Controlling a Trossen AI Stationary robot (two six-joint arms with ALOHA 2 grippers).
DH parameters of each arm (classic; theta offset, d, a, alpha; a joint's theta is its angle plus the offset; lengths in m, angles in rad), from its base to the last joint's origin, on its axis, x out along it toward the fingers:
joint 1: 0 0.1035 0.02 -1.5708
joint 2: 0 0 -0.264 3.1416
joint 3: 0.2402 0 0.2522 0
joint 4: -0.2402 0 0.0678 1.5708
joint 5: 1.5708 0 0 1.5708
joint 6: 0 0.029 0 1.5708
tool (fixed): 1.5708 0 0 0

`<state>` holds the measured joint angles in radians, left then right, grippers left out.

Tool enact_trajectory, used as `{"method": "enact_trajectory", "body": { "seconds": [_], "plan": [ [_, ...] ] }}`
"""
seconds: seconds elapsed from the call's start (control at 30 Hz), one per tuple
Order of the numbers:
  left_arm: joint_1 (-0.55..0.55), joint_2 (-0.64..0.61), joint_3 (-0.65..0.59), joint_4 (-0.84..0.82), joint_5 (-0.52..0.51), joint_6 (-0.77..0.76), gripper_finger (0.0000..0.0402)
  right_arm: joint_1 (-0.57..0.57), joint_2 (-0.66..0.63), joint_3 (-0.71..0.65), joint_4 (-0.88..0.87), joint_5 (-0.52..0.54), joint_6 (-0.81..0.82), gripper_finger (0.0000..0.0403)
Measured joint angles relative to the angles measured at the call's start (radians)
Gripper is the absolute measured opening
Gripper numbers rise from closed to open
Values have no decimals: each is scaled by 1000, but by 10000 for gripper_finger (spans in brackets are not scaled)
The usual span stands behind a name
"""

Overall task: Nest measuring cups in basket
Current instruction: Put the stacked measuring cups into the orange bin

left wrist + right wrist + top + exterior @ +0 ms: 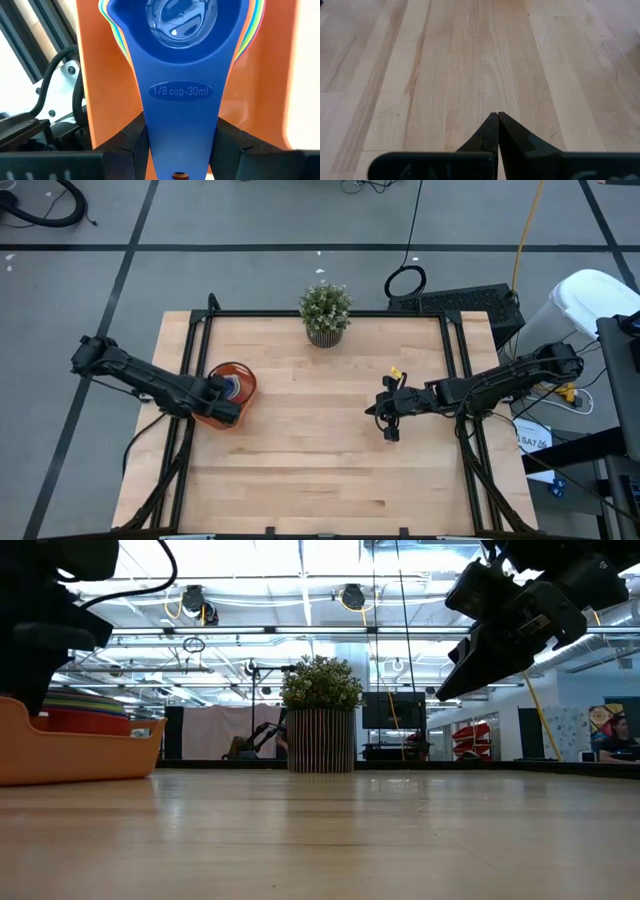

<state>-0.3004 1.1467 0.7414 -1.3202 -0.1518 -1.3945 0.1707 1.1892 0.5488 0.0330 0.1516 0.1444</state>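
The orange basket (243, 376) stands at the table's left side, also in the low view (70, 755). Inside it lies a stack of nested measuring cups (85, 710); their coloured rims (112, 27) show around a blue measuring cup (180, 60) marked 1/8 cup on top. My left gripper (228, 392) hangs over the basket, shut on this blue cup. My right gripper (383, 418) hovers shut above the bare table right of centre, holding nothing (498, 120). My left gripper pinches the blue cup's flat handle (180, 145) by its two long edges, near its free end, one finger (131, 147) on each side. The fingers come from above, pointing steeply down. The bowl lies in the stack's top cup; whether it rests there I cannot tell.
A potted plant (325, 310) stands at the middle of the table's far edge, also in the low view (320, 725). Black frame rails (190, 350) run along the table's left and right sides. Bare wood lies between the basket and my right gripper.
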Motion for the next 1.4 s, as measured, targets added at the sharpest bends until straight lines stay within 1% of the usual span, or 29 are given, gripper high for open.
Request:
{"method": "enact_trajectory", "body": {
  "seconds": [0.3,0.53,0.6,0.7,0.9,0.93,1.07,1.13,1.23,1.4],
  "plan": [
    [0,58,0,7,16,12,152,1,0,0,-9,-15,0,0],
    [0,67,0,22,18,-7,152,1,0,0,-8,-26,0,0],
    [0,67,-5,51,30,-20,152,1,0,0,-8,-26,0,0],
    [0,72,-27,84,79,-32,151,1,0,0,-8,-26,0,0],
    [0,113,-25,80,77,-34,154,1,0,0,-8,-26,0,0],
    [0,117,-25,80,77,-35,165,1,0,0,-8,-26,0,0],
    [0,117,-25,78,78,-33,239,1,0,0,-8,-26,0,0],
    [0,117,-25,78,78,-33,263,1,0,0,-8,-26,0,0],
    [0,117,-25,78,78,-32,278,1,0,0,-8,-26,0,0],
    [0,117,-22,73,80,-24,274,1,0,0,-8,-26,0,0]
  ]
}}
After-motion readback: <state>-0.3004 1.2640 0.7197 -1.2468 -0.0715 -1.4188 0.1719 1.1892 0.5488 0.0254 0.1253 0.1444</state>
